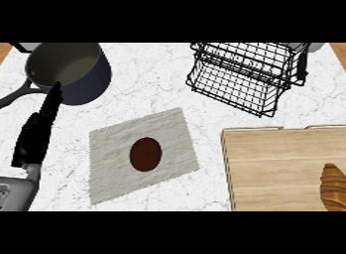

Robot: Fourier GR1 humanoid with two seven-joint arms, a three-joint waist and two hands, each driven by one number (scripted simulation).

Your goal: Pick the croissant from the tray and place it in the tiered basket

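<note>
We are just starting this job, as far as we can tell. The croissant (338, 189) is still lying on the wooden tray (278, 163), down near the tray's right edge and its front edge. Nothing is touching it. The wire basket (245, 74) is standing at the far side of the counter (168, 94), close behind the tray, and we are seeing nothing inside it. So the picking up, the carrying and the putting down are all still left to do.

Our left hand (38, 130) is showing near the counter's left edge. Its black fingers are straight and close together, pointing up toward the pot (69, 69), and they are holding nothing. Our right hand is not showing at all.

The croissant is golden brown, long and curved, with ridges across it. The tray is flat, pale wood with thin lines running along it and a raised rim. The basket is made of thin black wire in a grid, so we can see through it. The counter is white stone with grey veins. A rough grey cloth (117, 149) is lying in the middle, with a dark brown oval thing (145, 154) on top. The pot is round, grey and smooth, with a long handle.
</note>
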